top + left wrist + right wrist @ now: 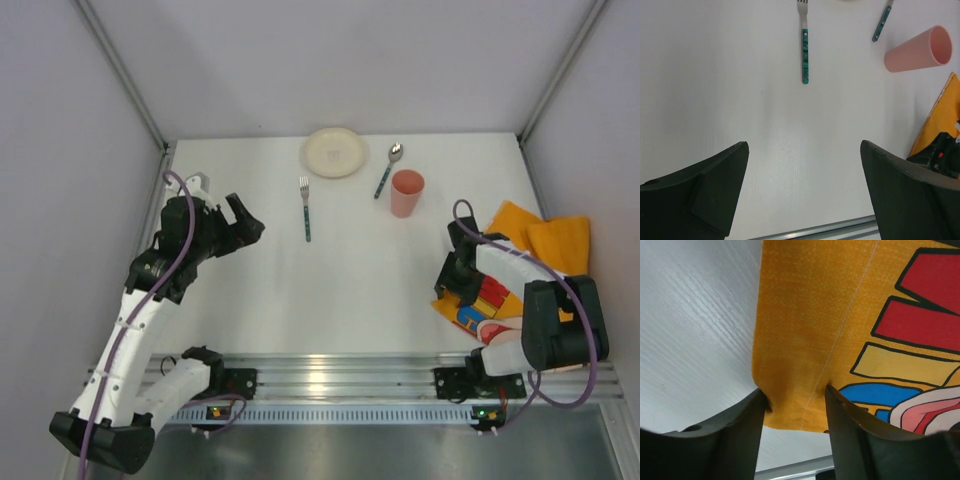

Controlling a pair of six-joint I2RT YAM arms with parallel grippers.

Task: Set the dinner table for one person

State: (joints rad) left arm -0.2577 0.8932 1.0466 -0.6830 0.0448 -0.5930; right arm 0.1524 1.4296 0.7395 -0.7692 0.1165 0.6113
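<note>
Orange placemat (805, 340) corner, near tabletop (380, 270) right edge, lies between the closing right gripper (795, 390) fingers, likely for dragging centreward; left gripper (803, 145) is held wide, empty.

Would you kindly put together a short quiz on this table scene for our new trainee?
1. True or false: the fork lies on the plate.
2. Which gripper has its fingers either side of a corner of the orange placemat?
3. What lies between the plate and the pink cup? A fork; B spoon; C placemat.
Key: 1 false, it lies on the table, apart from the plate. 2 the right gripper. 3 B.
</note>
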